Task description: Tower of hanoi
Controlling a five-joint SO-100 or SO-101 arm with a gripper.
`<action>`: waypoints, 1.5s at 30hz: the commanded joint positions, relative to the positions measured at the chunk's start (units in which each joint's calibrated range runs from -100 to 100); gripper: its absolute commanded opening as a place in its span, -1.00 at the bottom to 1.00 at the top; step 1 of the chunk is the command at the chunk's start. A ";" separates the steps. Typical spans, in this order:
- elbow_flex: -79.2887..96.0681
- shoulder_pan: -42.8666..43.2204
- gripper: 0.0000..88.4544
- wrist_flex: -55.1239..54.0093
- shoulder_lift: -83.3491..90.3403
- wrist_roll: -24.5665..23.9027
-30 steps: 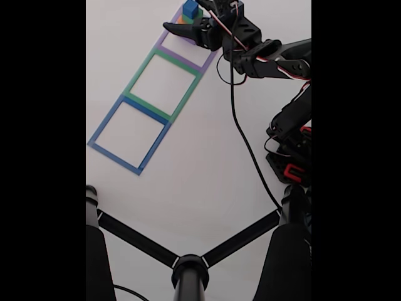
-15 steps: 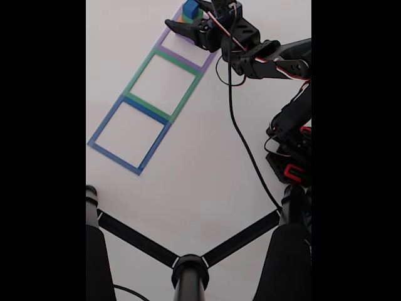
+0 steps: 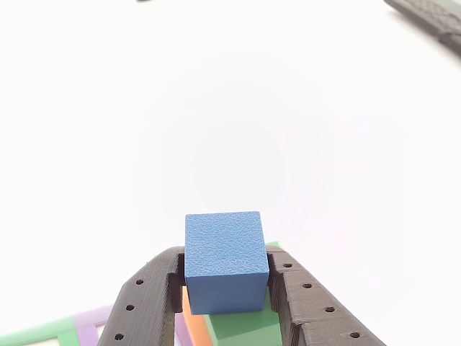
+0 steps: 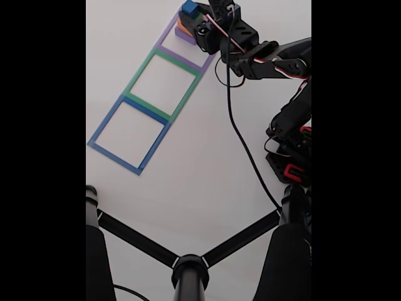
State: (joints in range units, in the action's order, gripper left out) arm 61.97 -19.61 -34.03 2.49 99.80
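The tower of hanoi stands stacked in the purple square outline (image 4: 202, 64) at the top of the fixed view. The blue block (image 3: 226, 259) (image 4: 188, 7) is on top, with the green block (image 3: 245, 328) and the orange block (image 3: 192, 321) (image 4: 182, 24) under it, and the purple block (image 4: 183, 36) at the base. My gripper (image 3: 227, 254) (image 4: 192, 17) is shut on the blue block, its dark fingers (image 3: 148, 303) pressed against both of its sides. The block still rests on the stack.
Flat green (image 4: 164, 78) and blue (image 4: 128, 135) square outlines lie in a row below the purple one. A black cable (image 4: 241, 132) trails from the arm across the white table. Black stand legs (image 4: 188, 269) cross the bottom of the fixed view.
The jaw that stuck out wide to the left has swung in, closing on the blue block atop the stack. The arm has shifted slightly toward the stack.
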 commanded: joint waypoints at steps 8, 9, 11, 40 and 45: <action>-1.22 1.96 -0.97 2.18 5.44 0.20; -1.22 2.18 -0.97 3.80 6.80 0.20; -1.31 2.64 -0.97 8.33 10.65 0.20; -57.20 11.03 -0.98 115.66 42.38 0.20; -55.38 11.79 -0.98 115.17 45.43 0.20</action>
State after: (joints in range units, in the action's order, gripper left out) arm 7.92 -8.23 81.38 44.79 99.80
